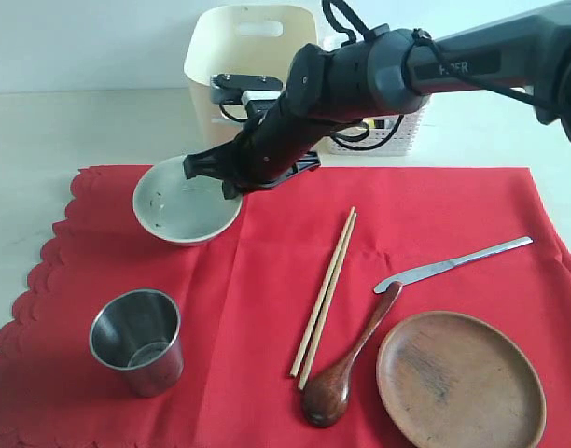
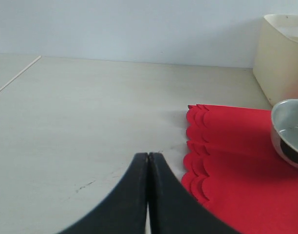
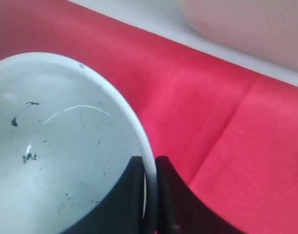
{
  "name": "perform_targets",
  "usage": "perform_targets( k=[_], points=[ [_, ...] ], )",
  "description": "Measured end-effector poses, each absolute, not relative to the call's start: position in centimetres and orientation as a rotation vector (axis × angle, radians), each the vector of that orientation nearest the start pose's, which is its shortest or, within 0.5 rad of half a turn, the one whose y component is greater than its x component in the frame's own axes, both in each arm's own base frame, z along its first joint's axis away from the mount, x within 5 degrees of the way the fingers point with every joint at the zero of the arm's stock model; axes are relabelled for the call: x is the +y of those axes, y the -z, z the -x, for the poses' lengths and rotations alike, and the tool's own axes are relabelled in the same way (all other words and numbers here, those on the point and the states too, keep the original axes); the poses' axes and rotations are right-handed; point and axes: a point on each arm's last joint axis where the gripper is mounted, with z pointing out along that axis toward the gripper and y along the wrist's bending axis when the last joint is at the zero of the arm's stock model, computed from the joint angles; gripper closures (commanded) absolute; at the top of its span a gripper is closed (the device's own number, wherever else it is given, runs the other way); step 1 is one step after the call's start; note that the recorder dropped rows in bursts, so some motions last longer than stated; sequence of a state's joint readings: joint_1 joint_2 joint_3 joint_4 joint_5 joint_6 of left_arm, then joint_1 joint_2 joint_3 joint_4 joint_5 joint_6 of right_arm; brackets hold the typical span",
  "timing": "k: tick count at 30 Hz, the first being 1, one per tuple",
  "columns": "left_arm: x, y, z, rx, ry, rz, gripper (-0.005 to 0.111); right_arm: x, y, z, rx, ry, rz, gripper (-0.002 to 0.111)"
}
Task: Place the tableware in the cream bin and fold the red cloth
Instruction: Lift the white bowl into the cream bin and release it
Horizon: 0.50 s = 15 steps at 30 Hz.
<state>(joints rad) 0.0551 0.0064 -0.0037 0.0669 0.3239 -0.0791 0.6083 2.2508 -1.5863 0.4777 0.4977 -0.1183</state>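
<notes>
Exterior view: right gripper [image 1: 231,184] pinches white speckled bowl [image 1: 178,215] rim on red cloth [image 1: 267,289], cream bin [image 1: 231,65] near, beyond fingers; prob. to lift it in. Left wrist view: left gripper [image 2: 148,158] closed, empty, beside cloth. Right wrist view: rim btwn fingers [image 3: 132,195].

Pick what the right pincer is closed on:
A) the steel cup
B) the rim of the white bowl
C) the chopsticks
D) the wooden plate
B: the right wrist view shows the right pincer pinching the rim of the white bowl, with one finger inside the rim and one outside.
</notes>
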Motion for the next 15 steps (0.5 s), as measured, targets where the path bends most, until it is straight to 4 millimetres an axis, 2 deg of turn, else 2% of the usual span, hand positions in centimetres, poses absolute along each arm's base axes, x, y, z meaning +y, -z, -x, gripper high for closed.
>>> perform_targets(
  k=[8,15],
  points=[
    [0.5,-18.5,-5.4,1.808,-0.047,0.079,0.106,28.8,-14.1,-37.4,2.654,-0.628,0.498,0.108],
    [0.5,-18.5,-5.4,1.808,-0.047,0.079,0.106,28.5,-18.6,-37.0,2.561,-0.664,0.505,0.108]
  ],
)
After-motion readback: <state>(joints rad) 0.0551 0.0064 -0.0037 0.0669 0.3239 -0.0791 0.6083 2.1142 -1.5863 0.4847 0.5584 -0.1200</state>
